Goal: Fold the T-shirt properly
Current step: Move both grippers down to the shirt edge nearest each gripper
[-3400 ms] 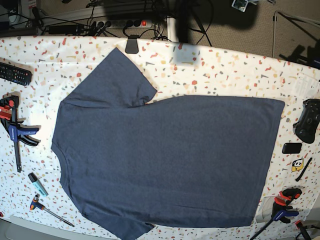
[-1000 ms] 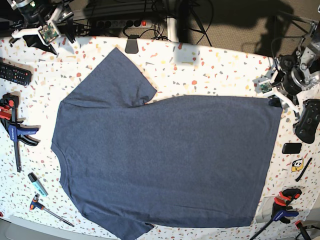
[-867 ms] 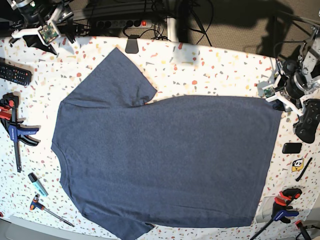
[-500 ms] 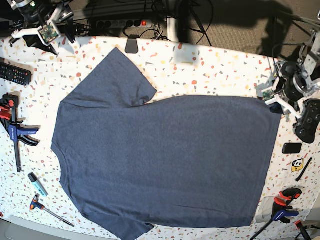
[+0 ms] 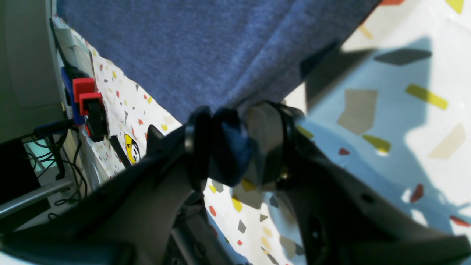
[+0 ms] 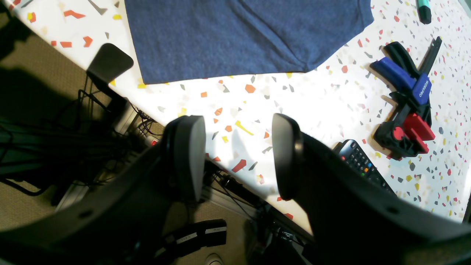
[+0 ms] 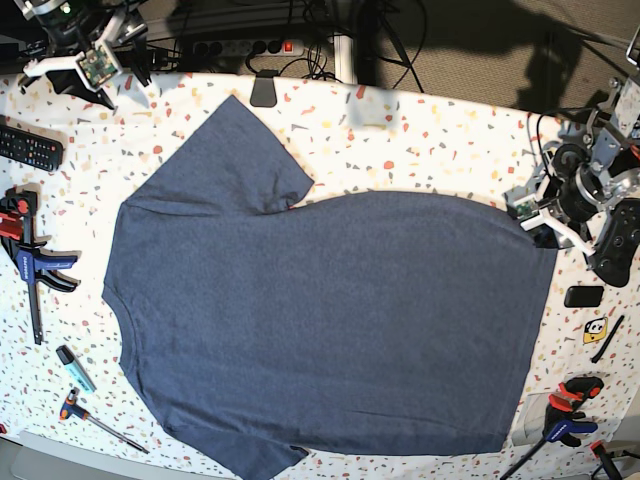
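Note:
The dark navy T-shirt (image 7: 330, 320) lies flat on the speckled table, plain side up, neck to the left and hem to the right. My left gripper (image 7: 541, 228) is at the hem's far right corner. In the left wrist view it (image 5: 232, 147) is closing on a bunched fold of the shirt (image 5: 206, 48). My right gripper (image 7: 105, 90) hovers over the table's far left edge, apart from the shirt. In the right wrist view it (image 6: 239, 154) is open and empty, with the shirt's sleeve (image 6: 239, 36) beyond it.
A remote (image 7: 30, 148) and a red-blue clamp (image 7: 30, 265) lie at the left, a marker (image 7: 75, 367) and a small tool (image 7: 100, 420) at the front left. A game controller (image 7: 622, 240), a black box (image 7: 583, 296) and another clamp (image 7: 565, 410) are at the right.
My left gripper has come down to the hem's far right corner, begun closing on it and drawn it slightly inward. The right arm has moved to the table's far left edge.

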`<state>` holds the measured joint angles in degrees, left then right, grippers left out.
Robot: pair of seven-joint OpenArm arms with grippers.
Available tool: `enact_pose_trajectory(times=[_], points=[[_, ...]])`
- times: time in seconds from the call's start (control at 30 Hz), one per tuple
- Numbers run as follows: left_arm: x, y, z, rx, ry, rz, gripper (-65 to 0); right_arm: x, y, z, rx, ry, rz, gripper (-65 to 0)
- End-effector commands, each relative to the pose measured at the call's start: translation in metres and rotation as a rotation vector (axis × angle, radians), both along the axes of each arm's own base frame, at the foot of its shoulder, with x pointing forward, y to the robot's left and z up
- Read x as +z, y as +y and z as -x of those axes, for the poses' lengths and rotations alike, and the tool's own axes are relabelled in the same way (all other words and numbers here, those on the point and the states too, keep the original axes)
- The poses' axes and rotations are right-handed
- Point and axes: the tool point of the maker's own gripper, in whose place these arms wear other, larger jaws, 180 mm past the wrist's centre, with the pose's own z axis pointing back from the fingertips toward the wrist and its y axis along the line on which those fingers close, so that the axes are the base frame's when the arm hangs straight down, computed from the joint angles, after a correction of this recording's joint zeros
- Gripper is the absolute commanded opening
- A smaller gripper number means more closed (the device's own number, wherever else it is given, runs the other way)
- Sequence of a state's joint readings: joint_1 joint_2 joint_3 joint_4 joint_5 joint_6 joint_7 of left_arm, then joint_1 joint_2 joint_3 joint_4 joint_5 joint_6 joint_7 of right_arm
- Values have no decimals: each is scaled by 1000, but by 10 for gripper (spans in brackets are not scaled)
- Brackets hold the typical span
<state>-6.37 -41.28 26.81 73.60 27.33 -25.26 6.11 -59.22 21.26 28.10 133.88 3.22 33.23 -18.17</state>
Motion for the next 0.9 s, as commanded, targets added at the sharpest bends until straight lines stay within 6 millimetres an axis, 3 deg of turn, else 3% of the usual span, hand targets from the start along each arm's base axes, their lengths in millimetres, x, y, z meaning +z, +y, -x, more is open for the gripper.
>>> enact_pose_trajectory(times=[0.0,0.13,0.17,0.37,0.63,0.87], points=[[4,10,-3,6,-2,-32,-467,7,2,-2,6,-24,-6,-359],[2,14,-1,18,12,-51,-642,7,2,-2,6,-24,-6,-359],[2,14,-1,18,12,-50,-650,7,2,-2,6,-24,-6,-359],[1,14,-1,29,0,-49,-650,6,0,-2,26,-19,23,-359],[-1,14,1,46,-11,-52,-650,-1,-1,-8,209,6,185,-359],[-10,4,2,87,6,-62,-650,-44,13,-35,323,7,267,-359]])
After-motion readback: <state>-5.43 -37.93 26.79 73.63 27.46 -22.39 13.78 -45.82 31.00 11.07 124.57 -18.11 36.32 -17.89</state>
